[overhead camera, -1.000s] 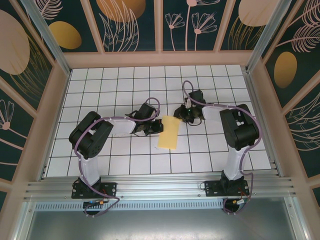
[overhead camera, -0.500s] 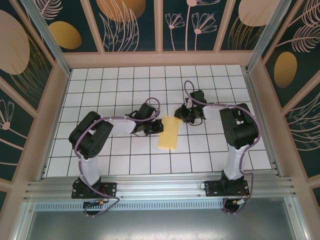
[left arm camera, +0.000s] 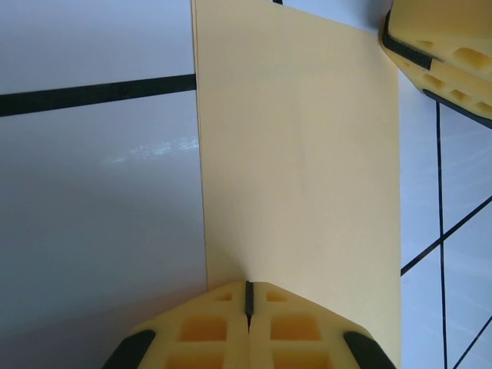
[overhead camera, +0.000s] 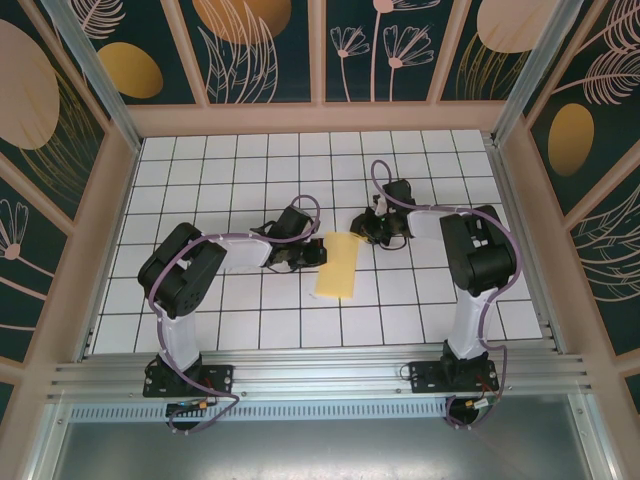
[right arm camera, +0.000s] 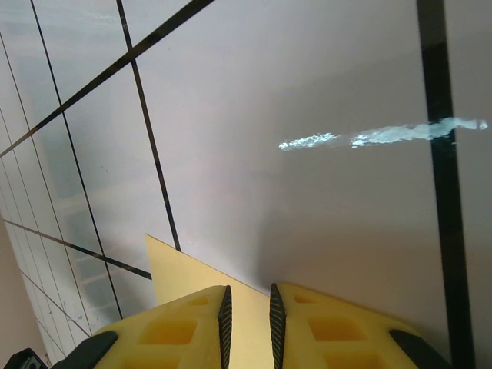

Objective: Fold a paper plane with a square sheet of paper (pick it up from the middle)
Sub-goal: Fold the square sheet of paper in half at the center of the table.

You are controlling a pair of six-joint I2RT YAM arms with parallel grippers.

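Top external view first: the pale-yellow square sheet of paper (overhead camera: 338,265) lies flat mid-desk between the two arms. It reads as a tall, narrow rectangle, so I'd say it is already doubled over lengthwise.

The left wrist view shows the strip (left arm camera: 300,154) running straight away from the left gripper (left arm camera: 247,296). Its jaws are pressed fully together, tips on the paper by its left long edge. That looks like an anchor so the strip can't skate; whether a layer is nipped between them, I can't tell.

The right gripper (overhead camera: 366,233) sits at the far right corner. In its wrist view the jaws (right arm camera: 247,300) stand a narrow slit apart over that corner (right arm camera: 184,269), gripping nothing I can make out, probably lining up the next corner fold.

All this happens on the white black-gridded desk (overhead camera: 200,180).
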